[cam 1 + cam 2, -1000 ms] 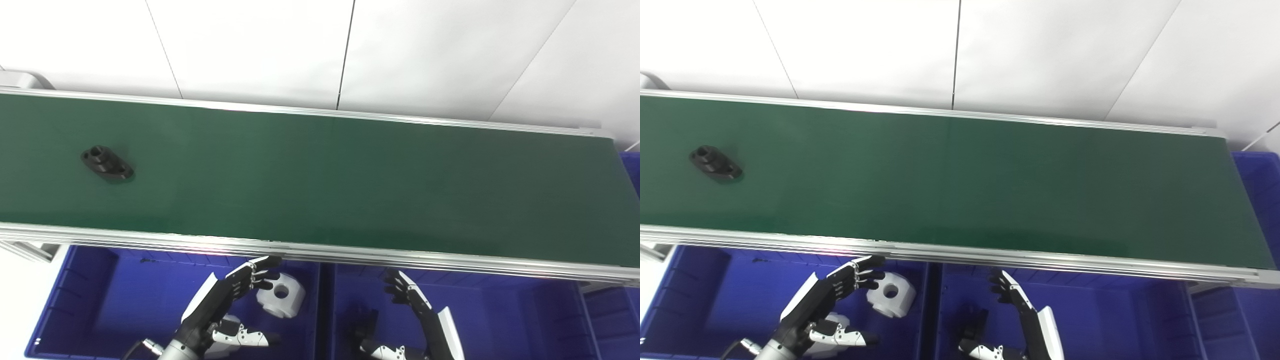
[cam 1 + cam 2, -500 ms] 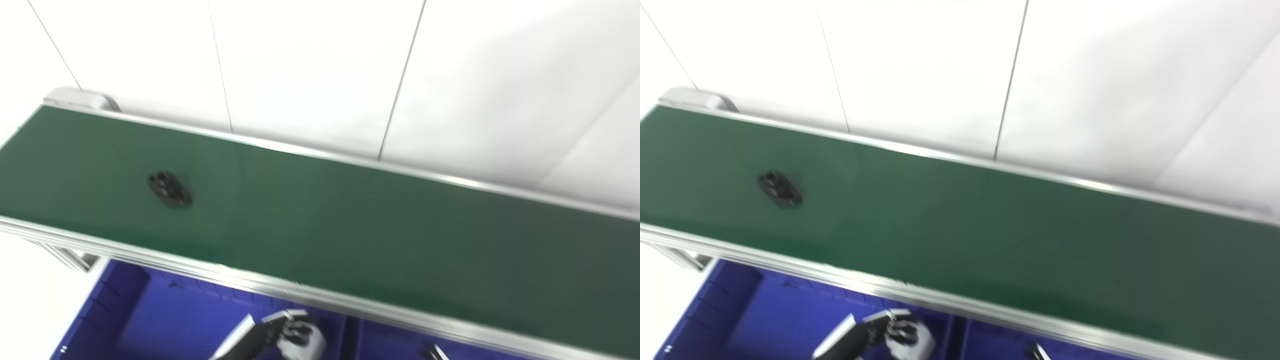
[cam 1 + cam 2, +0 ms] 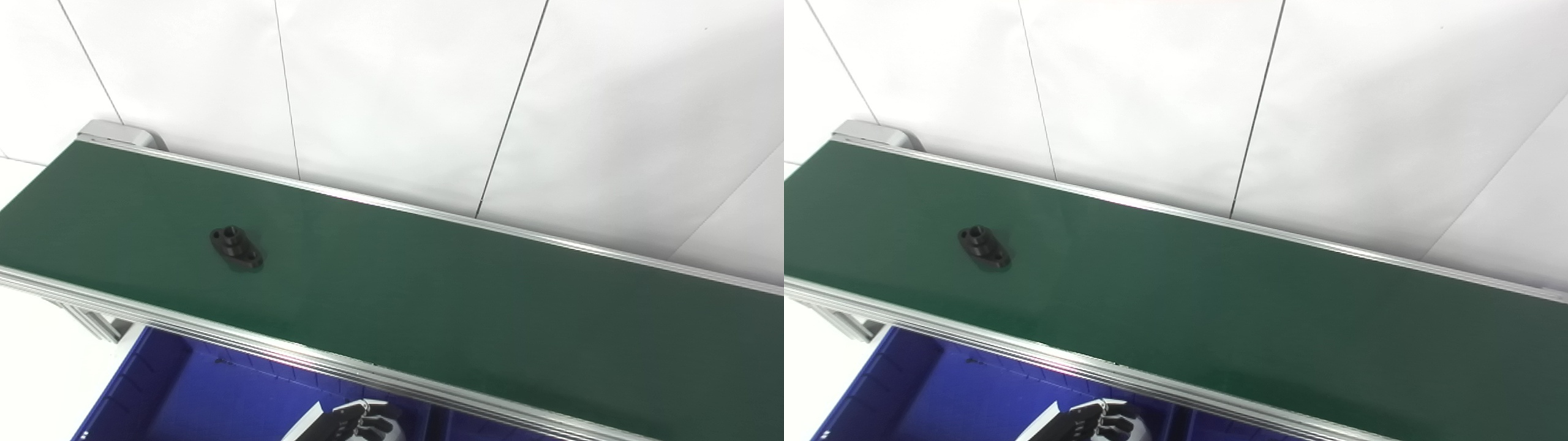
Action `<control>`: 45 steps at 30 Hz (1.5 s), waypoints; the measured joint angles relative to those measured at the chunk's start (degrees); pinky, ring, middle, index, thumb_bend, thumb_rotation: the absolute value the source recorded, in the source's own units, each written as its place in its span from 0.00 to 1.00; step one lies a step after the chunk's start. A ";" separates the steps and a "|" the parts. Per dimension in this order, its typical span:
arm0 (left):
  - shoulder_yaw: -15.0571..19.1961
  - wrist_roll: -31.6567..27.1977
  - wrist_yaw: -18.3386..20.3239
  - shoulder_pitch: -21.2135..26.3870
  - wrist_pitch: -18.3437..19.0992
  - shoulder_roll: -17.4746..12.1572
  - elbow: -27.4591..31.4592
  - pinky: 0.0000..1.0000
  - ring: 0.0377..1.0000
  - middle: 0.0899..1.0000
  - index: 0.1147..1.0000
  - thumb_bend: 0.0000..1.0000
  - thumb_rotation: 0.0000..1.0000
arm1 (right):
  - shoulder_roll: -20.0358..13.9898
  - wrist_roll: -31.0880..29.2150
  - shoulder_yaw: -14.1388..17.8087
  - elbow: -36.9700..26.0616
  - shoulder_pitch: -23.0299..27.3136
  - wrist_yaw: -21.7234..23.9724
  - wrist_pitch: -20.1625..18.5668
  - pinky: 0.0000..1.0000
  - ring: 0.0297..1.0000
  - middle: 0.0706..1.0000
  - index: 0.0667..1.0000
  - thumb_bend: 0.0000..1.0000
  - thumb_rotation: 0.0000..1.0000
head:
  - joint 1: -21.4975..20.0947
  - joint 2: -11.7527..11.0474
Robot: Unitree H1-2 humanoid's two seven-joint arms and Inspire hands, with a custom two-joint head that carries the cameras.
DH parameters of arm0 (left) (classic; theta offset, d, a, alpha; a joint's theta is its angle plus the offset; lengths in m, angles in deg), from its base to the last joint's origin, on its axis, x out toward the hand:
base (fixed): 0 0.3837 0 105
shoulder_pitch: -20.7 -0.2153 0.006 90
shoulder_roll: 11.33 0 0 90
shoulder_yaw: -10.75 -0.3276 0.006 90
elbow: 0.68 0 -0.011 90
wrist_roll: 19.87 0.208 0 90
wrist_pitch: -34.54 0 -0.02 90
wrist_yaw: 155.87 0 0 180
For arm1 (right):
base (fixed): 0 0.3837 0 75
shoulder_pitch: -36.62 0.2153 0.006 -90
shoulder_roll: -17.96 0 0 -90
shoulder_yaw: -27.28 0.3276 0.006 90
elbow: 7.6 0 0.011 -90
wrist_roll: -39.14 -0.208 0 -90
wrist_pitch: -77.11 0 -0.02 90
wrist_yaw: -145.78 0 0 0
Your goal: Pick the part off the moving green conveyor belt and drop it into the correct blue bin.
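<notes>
A black flanged part (image 3: 236, 248) with a raised round boss lies on the green conveyor belt (image 3: 465, 312), left of the belt's middle; it also shows in the right eye view (image 3: 984, 247). Only the curved fingers of my left hand (image 3: 350, 422) show, at the bottom edge, below the belt's near rail and over the left blue bin (image 3: 202, 398). The hand is far from the part, down and to its right. The rest of the hand is cut off. My right hand is out of the picture.
The belt's aluminium near rail (image 3: 257, 346) runs between the hand and the belt. A sliver of a second blue bin (image 3: 484, 429) shows right of the first. The belt's left end roller (image 3: 119, 131) stands against the white wall.
The camera has swung up and to the left, so my right hand has slid down out of the picture, and my left hand and the bins partly so. The black part has ridden the belt to the right.
</notes>
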 measured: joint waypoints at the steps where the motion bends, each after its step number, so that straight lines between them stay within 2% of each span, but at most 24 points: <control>1: -0.16 -0.02 -0.09 0.09 0.00 -0.04 -0.08 0.69 0.75 0.80 0.74 0.85 0.10 | -0.01 -0.01 0.00 0.00 0.03 -0.02 0.00 0.73 0.79 0.84 0.90 0.75 0.31 | 0.00 0.00; 6: -0.45 -0.03 -0.71 0.13 0.00 -0.08 -0.11 0.70 0.75 0.80 0.73 0.85 0.09 | -0.26 -0.07 -0.03 0.02 0.06 -0.01 0.00 0.72 0.79 0.84 0.91 0.74 0.31 | 1.66 -0.44; 13: -0.86 -0.85 -0.98 0.27 0.00 -0.15 -0.12 0.72 0.78 0.80 0.73 0.85 0.08 | -0.51 -0.31 0.11 -0.05 -0.05 0.03 0.00 0.74 0.81 0.85 0.92 0.74 0.30 | 1.41 -0.44; 21: -1.59 -0.30 -1.80 0.89 0.00 -0.16 -0.92 0.72 0.78 0.79 0.73 0.86 0.10 | -1.21 -0.13 0.18 -1.26 -0.10 -1.07 0.00 0.74 0.77 0.82 0.91 0.75 0.29 | 2.72 -1.14; 29: -2.53 -0.17 -2.13 2.12 0.00 -0.15 -1.93 0.72 0.78 0.78 0.72 0.86 0.08 | -2.97 0.47 1.47 -8.99 -0.47 -2.91 0.01 0.82 0.78 0.82 0.93 0.77 0.20 | 3.25 -1.67; 34: -2.87 -0.53 -2.13 2.72 0.00 -0.12 -2.49 0.73 0.78 0.78 0.72 0.86 0.08 | -3.49 0.16 2.72 -13.61 0.94 -4.46 0.02 0.78 0.74 0.79 0.91 0.82 0.28 | 2.20 -1.85; 35: -2.93 -0.58 -2.14 2.84 0.00 -0.10 -2.63 0.73 0.78 0.78 0.72 0.86 0.08 | -3.51 0.00 3.08 -13.98 1.40 -4.80 0.02 0.74 0.72 0.77 0.90 0.82 0.25 | 2.20 -1.85; 39: -2.96 -0.47 -2.26 2.92 0.00 -0.12 -2.77 0.71 0.77 0.78 0.72 0.86 0.09 | -3.72 -1.05 4.17 -17.68 2.83 -5.02 0.03 0.70 0.71 0.77 0.89 0.81 0.20 | 0.97 -1.76; 45: -3.47 -0.28 -3.53 3.47 0.00 -0.21 -3.45 0.71 0.77 0.78 0.72 0.85 0.09 | -4.54 -2.58 5.88 -20.13 5.26 -2.89 0.03 0.71 0.71 0.77 0.89 0.80 0.26 | 0.00 -1.67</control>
